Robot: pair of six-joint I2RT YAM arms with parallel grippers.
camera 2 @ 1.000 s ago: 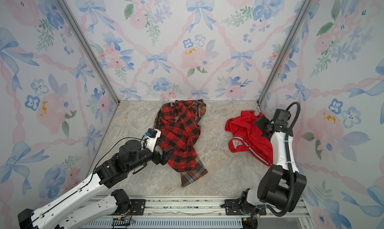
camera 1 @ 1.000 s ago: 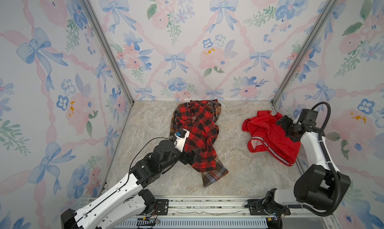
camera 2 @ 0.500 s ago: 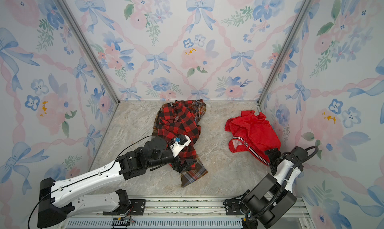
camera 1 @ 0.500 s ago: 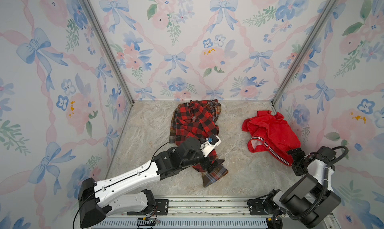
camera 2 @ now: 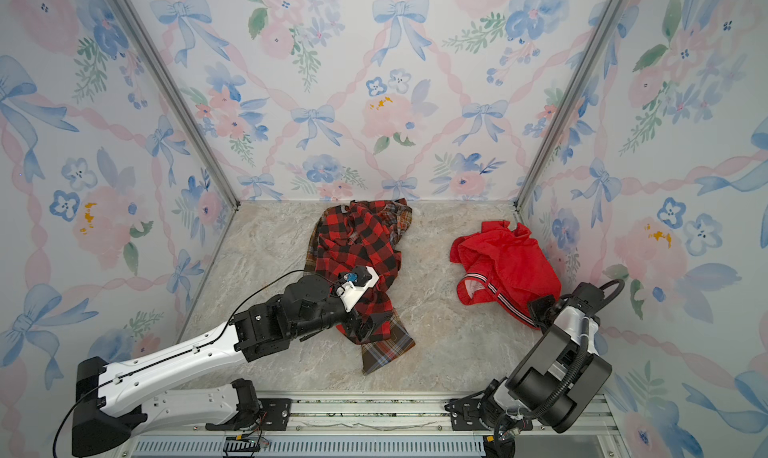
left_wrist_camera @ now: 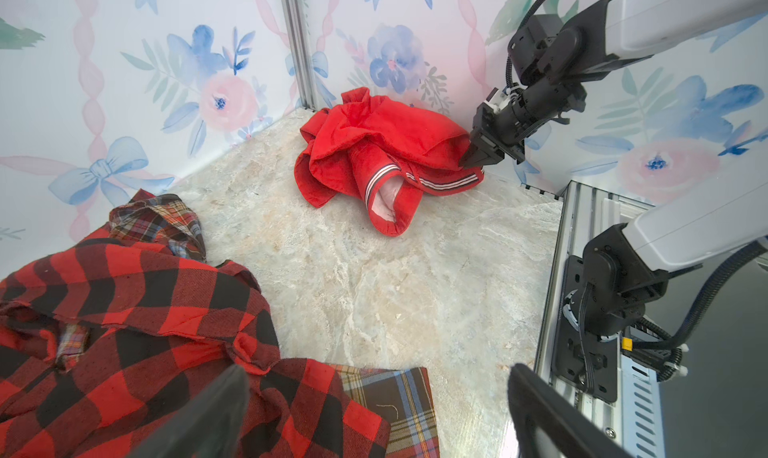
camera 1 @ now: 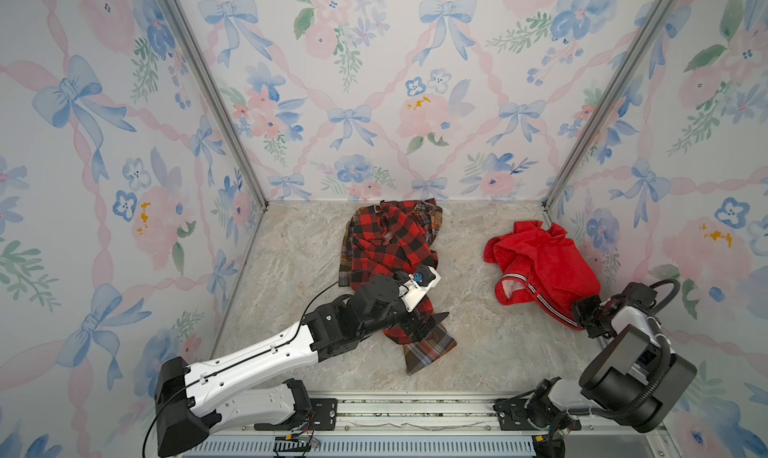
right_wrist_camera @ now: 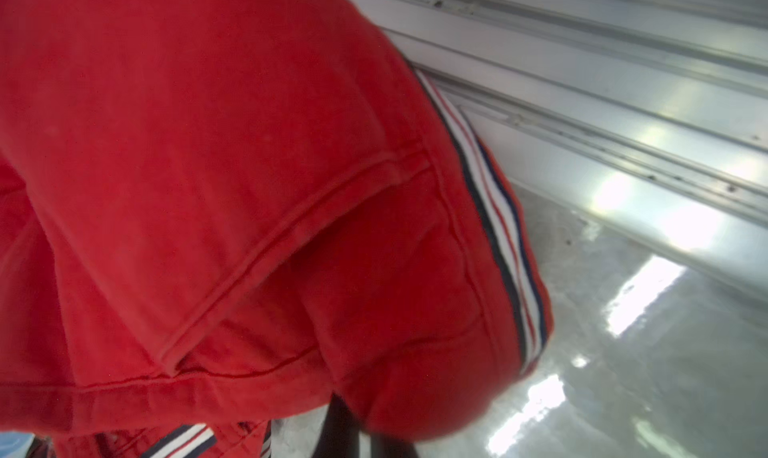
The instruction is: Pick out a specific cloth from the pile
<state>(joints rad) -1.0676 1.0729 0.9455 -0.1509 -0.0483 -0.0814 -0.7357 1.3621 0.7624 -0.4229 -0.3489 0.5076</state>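
The cloth (camera 1: 544, 265) (camera 2: 511, 260) is a plain bright red garment with striped white-navy hems, crumpled on the marble floor near the right wall, apart from the pile. My right gripper (camera 1: 582, 315) (camera 2: 540, 310) (left_wrist_camera: 471, 161) is shut on its near right edge, by the striped hem; red fabric (right_wrist_camera: 208, 186) fills the right wrist view. The pile (camera 1: 386, 244) (camera 2: 353, 244) (left_wrist_camera: 124, 310) lies at centre: a red-and-black check shirt over a brown plaid shirt (camera 1: 428, 348). My left gripper (camera 1: 430, 325) (left_wrist_camera: 374, 418) stands open over the pile's near end, holding nothing.
Floral walls enclose the floor on three sides; the right wall (camera 1: 623, 236) runs close behind the cloth. A metal rail (camera 1: 415, 410) with both arm bases borders the front. A strip of bare marble floor (camera 1: 465, 277) separates pile and cloth.
My right arm swung from the cloth's far side down to its near right edge and shut on it. My left arm moved right across the pile to its near end, still open.
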